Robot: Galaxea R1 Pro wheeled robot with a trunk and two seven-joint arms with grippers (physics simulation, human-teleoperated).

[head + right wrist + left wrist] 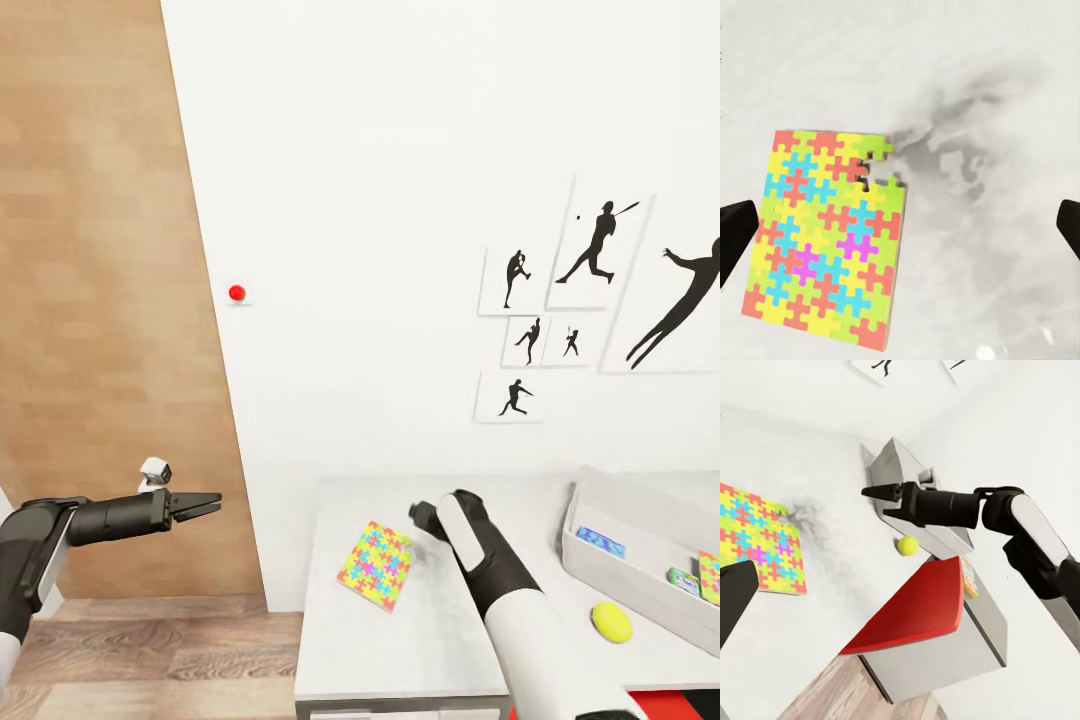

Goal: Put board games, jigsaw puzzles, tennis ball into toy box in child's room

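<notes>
On the table (420, 640), a jigsaw puzzle (376, 564) lies flat near the left end, one edge piece missing in the right wrist view. Right gripper (900, 232) hangs above the bare tabletop just beside the puzzle; its fingers stand wide apart, with only their dark tips in frame. From the head camera the right forearm hides part of that gripper. Tennis ball (611, 621) rests on the tabletop, close to the toy box (620, 575). The box is cut off by the frame edge; flat coloured items lie inside, only partly visible. Left gripper (205, 505) hovers over the floor, left of the table, jaws wide apart, empty.
</notes>
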